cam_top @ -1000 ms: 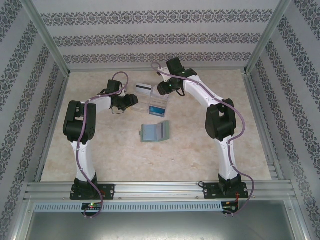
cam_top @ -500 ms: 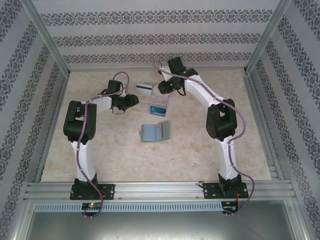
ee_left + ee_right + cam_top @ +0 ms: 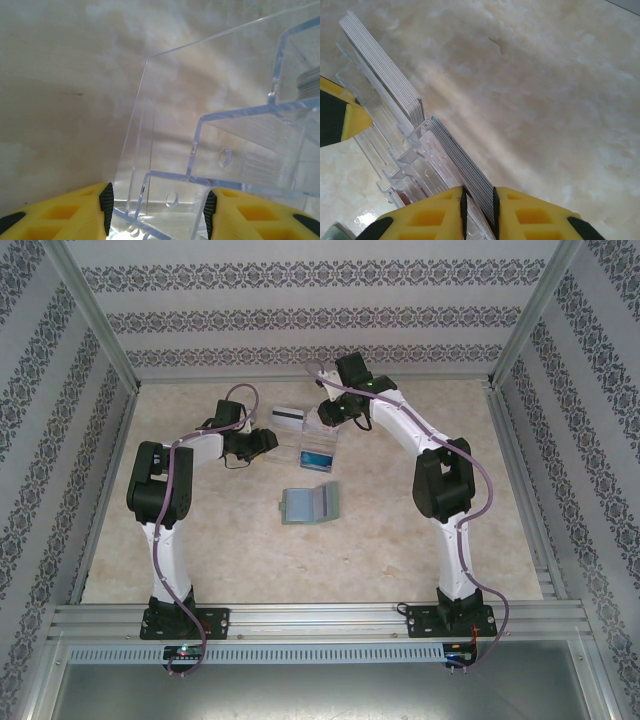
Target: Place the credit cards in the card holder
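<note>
The right gripper [image 3: 479, 202] is squeezing one end of a stack of credit cards [image 3: 462, 162] that is standing on edge in the clear tray [image 3: 395, 165]. The picture's bottom edge is cutting off its fingers. The left gripper [image 3: 158, 214] is part open, with the tray's end between its pads. Two stacks are standing in the tray, packed too tight to count. One striped card [image 3: 287, 417] is standing in the tray, at the front of a stack. One card holder [image 3: 308, 505] is lying open, closer to the arms.

two white arms [image 3: 165, 560] with black joints, purple cables [image 3: 238, 387], yellow jaws, seemingly black-padded.
</note>
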